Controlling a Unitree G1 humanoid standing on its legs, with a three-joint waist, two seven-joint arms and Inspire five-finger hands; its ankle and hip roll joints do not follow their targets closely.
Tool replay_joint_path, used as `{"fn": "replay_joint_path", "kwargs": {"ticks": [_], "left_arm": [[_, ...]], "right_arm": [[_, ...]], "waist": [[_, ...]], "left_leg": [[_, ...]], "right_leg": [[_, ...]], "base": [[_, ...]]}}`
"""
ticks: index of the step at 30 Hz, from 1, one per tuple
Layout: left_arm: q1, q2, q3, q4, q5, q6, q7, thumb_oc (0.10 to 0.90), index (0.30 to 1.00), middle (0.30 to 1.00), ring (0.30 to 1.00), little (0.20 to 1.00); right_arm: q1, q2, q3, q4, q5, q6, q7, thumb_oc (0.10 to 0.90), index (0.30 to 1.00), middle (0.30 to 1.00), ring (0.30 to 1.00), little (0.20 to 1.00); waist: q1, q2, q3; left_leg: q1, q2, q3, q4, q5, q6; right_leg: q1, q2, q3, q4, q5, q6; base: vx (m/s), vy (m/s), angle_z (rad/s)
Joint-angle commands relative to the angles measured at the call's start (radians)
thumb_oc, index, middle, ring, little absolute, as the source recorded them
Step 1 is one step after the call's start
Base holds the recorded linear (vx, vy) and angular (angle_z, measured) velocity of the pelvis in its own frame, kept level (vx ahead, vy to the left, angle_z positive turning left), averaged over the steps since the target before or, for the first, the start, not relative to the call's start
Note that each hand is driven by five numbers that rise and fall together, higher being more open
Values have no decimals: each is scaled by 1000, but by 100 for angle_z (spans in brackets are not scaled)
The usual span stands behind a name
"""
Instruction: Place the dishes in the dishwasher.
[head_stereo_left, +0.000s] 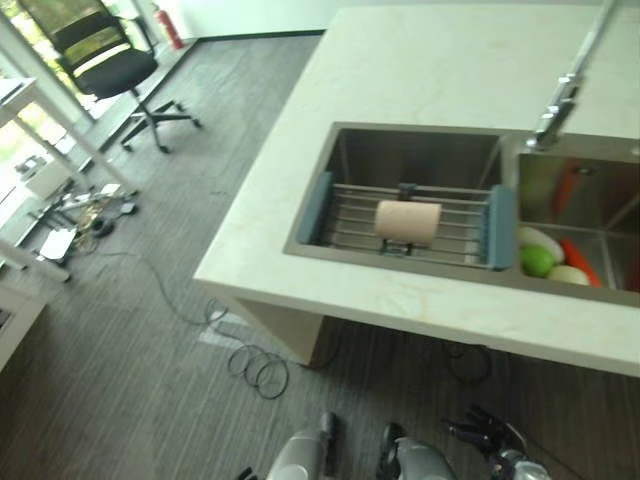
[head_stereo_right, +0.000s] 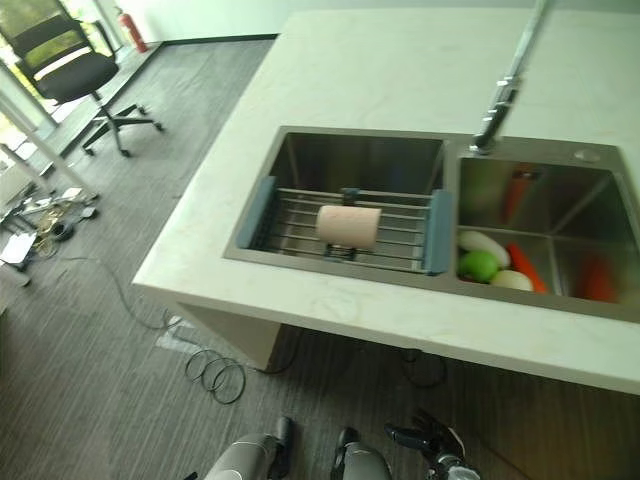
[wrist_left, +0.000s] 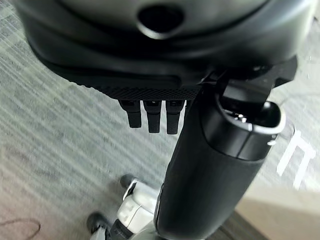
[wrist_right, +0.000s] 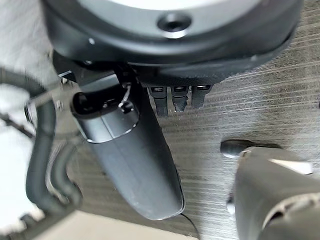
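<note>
A pinkish cup (head_stereo_left: 407, 221) lies on its side on a wire drying rack (head_stereo_left: 345, 215) with blue-grey ends. The rack spans the left basin of a steel sink (head_stereo_left: 400, 128) set in a pale counter (head_stereo_left: 430, 60). My right hand (head_stereo_left: 483, 431) hangs low in front of the counter, well below its front edge, with relaxed fingers (wrist_right: 175, 97) and nothing in it. In the left wrist view my left hand (wrist_left: 125, 60) also hangs over the grey floor, its fingers (wrist_left: 150, 117) straight and empty. Both hands are far from the cup.
The right basin holds a green fruit (head_stereo_left: 537, 261), pale vegetables (head_stereo_left: 540, 240) and a carrot (head_stereo_left: 580, 262). A faucet (head_stereo_left: 560, 100) rises behind the basins. An office chair (head_stereo_left: 110, 60), a white table frame (head_stereo_left: 40, 110) and clutter (head_stereo_left: 85, 210) stand on the floor at left.
</note>
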Motion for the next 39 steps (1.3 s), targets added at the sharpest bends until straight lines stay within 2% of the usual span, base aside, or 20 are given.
{"fn": "replay_joint_path", "kwargs": {"ticks": [1, 4, 7, 15, 19, 23, 24, 26, 27, 28, 29, 30, 33, 34, 35, 36, 38, 39], "left_arm": [[-35, -16, 8, -7, -56, 2, -3, 800, 900, 900, 900, 900], [-32, -16, 35, 6, -98, 30, -14, 800, 900, 900, 900, 900], [-31, -19, 34, 6, -41, -6, -15, 800, 900, 900, 900, 900], [-20, -20, 14, 1, -44, -20, 27, 800, 900, 900, 900, 900], [-19, -16, 22, -4, -70, -55, 43, 800, 900, 900, 900, 900], [-16, -10, 49, -16, -139, -143, 62, 800, 900, 900, 900, 900], [-13, 18, 100, -42, -245, -230, 56, 800, 900, 900, 900, 900], [-3, 93, 165, -115, -183, -281, 137, 800, 900, 900, 900, 900], [10, 210, 230, -189, 16, -326, 301, 800, 900, 900, 900, 900], [14, 274, 257, -235, 107, -335, 380, 800, 900, 900, 900, 900], [28, 373, 306, -324, 205, -320, 459, 800, 900, 900, 900, 900], [32, 423, 335, -366, 239, -312, 484, 800, 900, 900, 900, 900], [40, 539, 407, -441, 306, -320, 521, 800, 900, 900, 900, 900], [41, 540, 408, -443, 307, -319, 522, 800, 900, 900, 900, 900], [26, 684, 500, -500, 306, -308, 488, 800, 900, 900, 900, 900], [-3, 778, 554, -524, 320, -312, 454, 800, 900, 900, 900, 900], [-71, 901, 593, -576, 285, -355, 360, 800, 900, 900, 900, 900], [-91, 920, 591, -599, 273, -357, 335, 800, 900, 900, 900, 900]], "right_arm": [[18, -41, -54, -5, 126, 59, -20, 800, 900, 900, 900, 900], [38, -32, -68, 3, 62, 26, -5, 800, 900, 900, 900, 900], [41, -27, -59, -1, 39, 3, 2, 800, 900, 900, 900, 900], [30, -14, -23, -30, 59, -23, 25, 800, 900, 900, 900, 900], [33, -11, -20, -21, 65, -6, -5, 800, 900, 900, 900, 900], [46, -13, -44, 5, 62, 13, -24, 800, 900, 900, 900, 900], [63, -26, -69, 30, 53, 17, -33, 800, 900, 900, 900, 900], [78, -59, -113, 27, 86, 11, -1, 800, 900, 900, 900, 900], [87, -82, -129, 16, 79, 18, 0, 800, 900, 900, 900, 900], [91, -93, -132, 21, 91, 21, -1, 800, 900, 900, 900, 900], [101, -102, -138, 30, 93, 22, -2, 800, 900, 900, 900, 900], [104, -103, -140, 35, 91, 20, -4, 800, 900, 900, 900, 900], [111, -101, -141, 44, 86, 18, -11, 800, 900, 900, 900, 900], [111, -99, -140, 44, 86, 18, -11, 800, 900, 900, 900, 900], [116, -95, -138, 51, 80, 16, -11, 800, 900, 900, 900, 900], [116, -92, -128, 50, 75, 18, -14, 800, 900, 900, 900, 900], [111, -81, -100, 30, 71, 31, -26, 800, 900, 900, 900, 900], [110, -81, -92, 24, 68, 37, -27, 800, 900, 900, 900, 900]], "waist": [[-8, 47, 4], [-24, 50, -8], [-24, 43, -17], [-15, 35, -40], [-18, 40, -50], [-24, 46, -56], [-24, 53, -62], [-25, 67, -70], [-28, 79, -74], [-27, 83, -81], [-22, 90, -80], [-20, 94, -85], [-17, 101, -87], [-17, 99, -88], [-16, 110, -87], [-19, 117, -90], [-26, 125, -94], [-30, 127, -93]], "left_leg": [[66, 39, -30, 39, -128, 36], [70, 56, -17, 39, -144, 30], [75, 59, -9, 39, -165, 32], [98, 65, 9, 39, -191, 42], [104, 68, 15, 39, -200, 39], [111, 68, 20, 39, -207, 38], [117, 69, 30, 39, -212, 38], [119, 70, 34, 39, -215, 40], [128, 74, 40, 39, -222, 42], [119, 75, 40, 39, -216, 44], [126, 78, 41, 39, -222, 46], [116, 79, 42, 39, -216, 47], [112, 83, 44, 39, -215, 48], [111, 83, 45, 39, -215, 48], [107, 88, 48, 39, -212, 45], [99, 91, 52, 39, -207, 41], [86, 97, 60, 39, -198, 32], [83, 98, 62, 39, -196, 30]], "right_leg": [[-4, -104, 153, 42, -61, 151], [-12, -112, 142, 42, -63, 156], [-28, -122, 142, 42, -68, 164], [-8, -129, 134, 42, -81, 167], [1, -128, 133, 42, -89, 167], [10, -129, 141, 42, -97, 169], [16, -143, 133, 42, -100, 176], [22, -150, 131, 42, -108, 181], [30, -146, 142, 42, -120, 186], [21, -144, 147, 42, -116, 187], [29, -141, 154, 42, -124, 190], [20, -140, 157, 42, -119, 191], [17, -138, 161, 42, -120, 193], [16, -137, 161, 42, -120, 192], [15, -136, 162, 42, -121, 194], [11, -136, 162, 42, -120, 195], [1, -138, 161, 42, -119, 195], [-1, -139, 161, 42, -118, 194]], "base": [[96, 150, 1], [82, 124, 8], [20, 52, -6], [41, -9, -3], [4, 8, -3], [-3, 38, -6], [-7, 71, -6], [12, 97, 0], [26, 90, -3], [49, 77, -14], [2, 28, -22], [13, 15, -20], [1, -1, -8], [17, -3, -10], [39, -1, -16], [81, -1, -14], [88, -2, -11], [58, 0, -9]]}}
